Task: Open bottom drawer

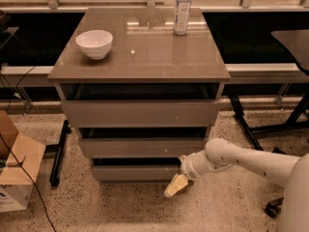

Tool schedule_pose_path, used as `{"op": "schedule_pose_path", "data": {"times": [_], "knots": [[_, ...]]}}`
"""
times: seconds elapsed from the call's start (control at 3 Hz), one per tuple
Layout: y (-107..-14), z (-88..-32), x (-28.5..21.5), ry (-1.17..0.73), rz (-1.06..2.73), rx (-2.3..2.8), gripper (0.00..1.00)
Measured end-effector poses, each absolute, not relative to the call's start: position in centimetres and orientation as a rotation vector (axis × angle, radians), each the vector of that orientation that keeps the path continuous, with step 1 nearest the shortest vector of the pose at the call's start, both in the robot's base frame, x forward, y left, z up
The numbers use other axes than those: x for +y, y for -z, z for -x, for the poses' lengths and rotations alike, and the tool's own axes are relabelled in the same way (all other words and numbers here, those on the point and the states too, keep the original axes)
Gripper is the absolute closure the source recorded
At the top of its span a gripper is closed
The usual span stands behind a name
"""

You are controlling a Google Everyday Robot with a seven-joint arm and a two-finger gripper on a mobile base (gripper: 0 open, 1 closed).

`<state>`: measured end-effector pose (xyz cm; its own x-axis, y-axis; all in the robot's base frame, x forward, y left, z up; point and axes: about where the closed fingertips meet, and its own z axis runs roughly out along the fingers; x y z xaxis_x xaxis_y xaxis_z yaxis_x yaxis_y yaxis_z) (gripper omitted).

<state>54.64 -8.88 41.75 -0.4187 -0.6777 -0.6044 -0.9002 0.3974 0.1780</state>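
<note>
The cabinet top (145, 57) is flat, brown and shiny, and two things sit on it: a white bowl (94, 43) near the left side and a clear bottle (182, 8) standing up at the back, more to the right. The bowl and the bottle are well apart. My gripper (175, 186) hangs low over the speckled floor (120, 207), by the right end of the bottom drawer (135, 172), and a cardboard box (17, 173) sits on that floor far to the left.

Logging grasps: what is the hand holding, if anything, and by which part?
It cannot be told. The hand sits low before the right end of the bottom drawer, with no clear hold on its panel.
</note>
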Motion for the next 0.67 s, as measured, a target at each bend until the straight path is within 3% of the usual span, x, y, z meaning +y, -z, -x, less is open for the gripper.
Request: {"op": "schedule_pose_path", "data": {"times": [0.67], "knots": [[-38.1,-55.5,-8.3,-0.641,1.316,2.304,0.00]]}}
